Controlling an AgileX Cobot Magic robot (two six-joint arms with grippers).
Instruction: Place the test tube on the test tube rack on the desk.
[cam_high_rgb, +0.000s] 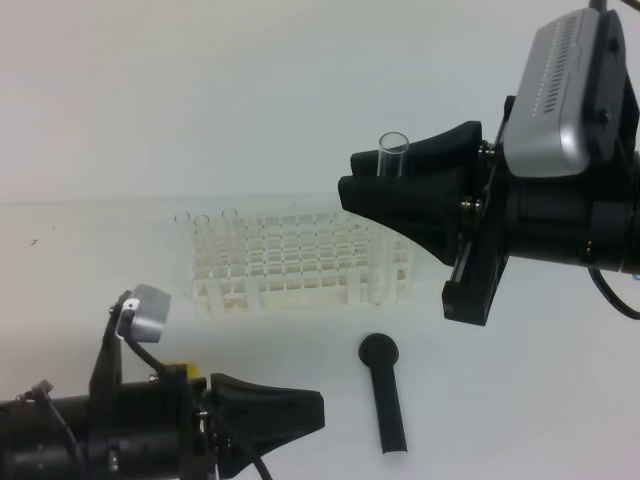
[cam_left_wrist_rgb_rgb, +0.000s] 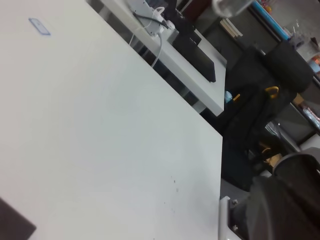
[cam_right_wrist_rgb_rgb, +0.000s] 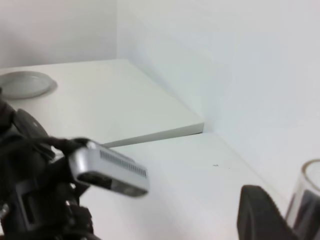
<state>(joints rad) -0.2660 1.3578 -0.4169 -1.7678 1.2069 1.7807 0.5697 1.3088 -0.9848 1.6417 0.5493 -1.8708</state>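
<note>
Nearest the front edge of the bench (cam_high_rgb: 100, 330), our left gripper (cam_high_rgb: 300, 410) rests low with its fingers together, holding nothing. Just beyond it a black round-headed stick (cam_high_rgb: 383, 392) lies flat on the bench.

Farther back, toward the middle, stands the test tube rack (cam_high_rgb: 300, 262), with three clear tubes (cam_high_rgb: 205, 235) already upright at its left end.

Above the rack's right end, our right gripper (cam_high_rgb: 385, 185) has its fingers clamped on the test tube (cam_high_rgb: 392, 155) just below the rim, the tube upright and its bottom reaching down to the rack.

We judge the tube light, stiff, slick and breakable (thin glass), so a gentle hold near the rim suits it, keeping it vertical over a hole.
</note>
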